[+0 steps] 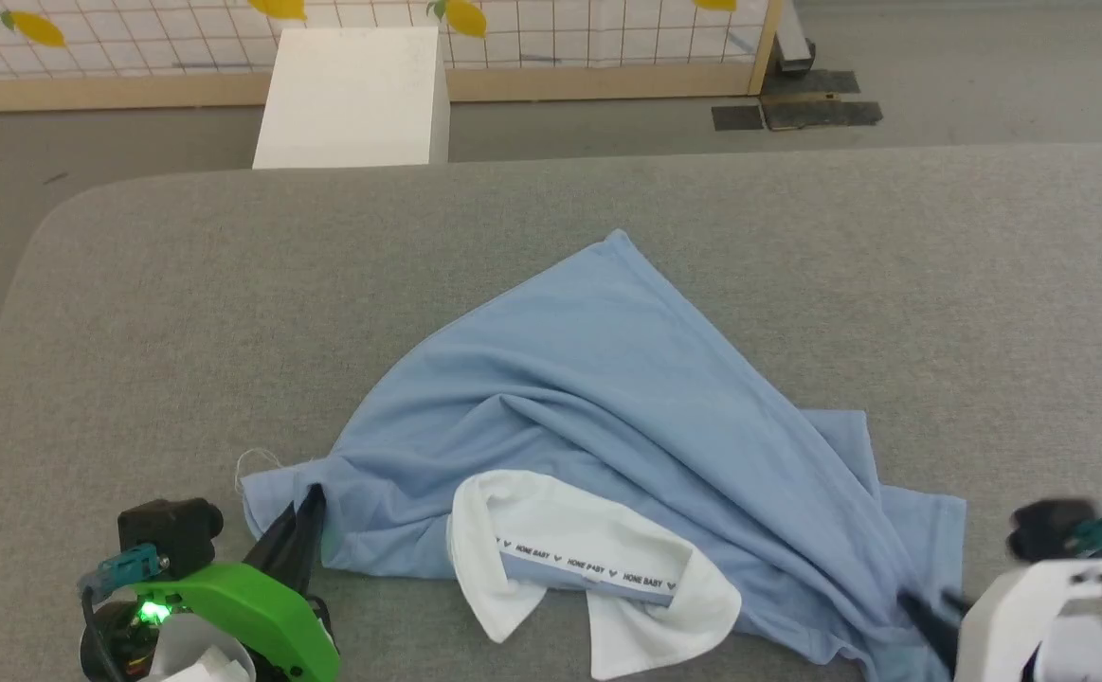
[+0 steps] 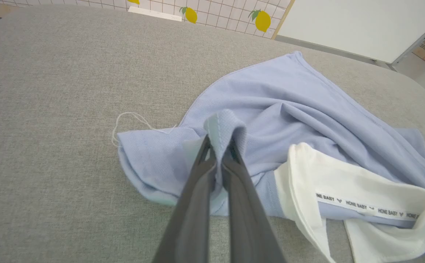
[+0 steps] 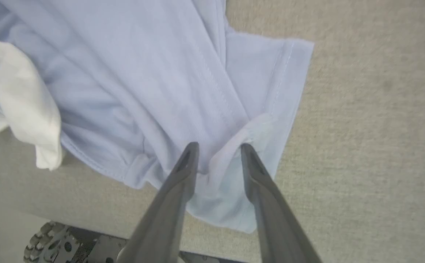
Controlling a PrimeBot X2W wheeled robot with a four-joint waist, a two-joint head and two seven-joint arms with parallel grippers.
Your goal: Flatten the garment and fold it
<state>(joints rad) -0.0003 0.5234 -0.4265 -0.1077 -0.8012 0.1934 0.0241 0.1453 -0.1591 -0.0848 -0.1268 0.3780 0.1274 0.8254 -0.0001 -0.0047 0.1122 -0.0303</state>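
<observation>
Where garment [image 2: 289,95] bunches, left tool [image 2: 219,144] (clamped) pinches it.

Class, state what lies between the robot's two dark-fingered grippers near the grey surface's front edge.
Head view: the white collar of the light blue knit polo shirt lies between left gripper and right gripper.

Neck tape [image 2: 365,207] inside white collar [image 2: 362,182] of the garment [image 1: 607,379], at near edge of bench [image 1: 181,332]: "HONE BABY" printed repeatedly, small hearts between.
</observation>
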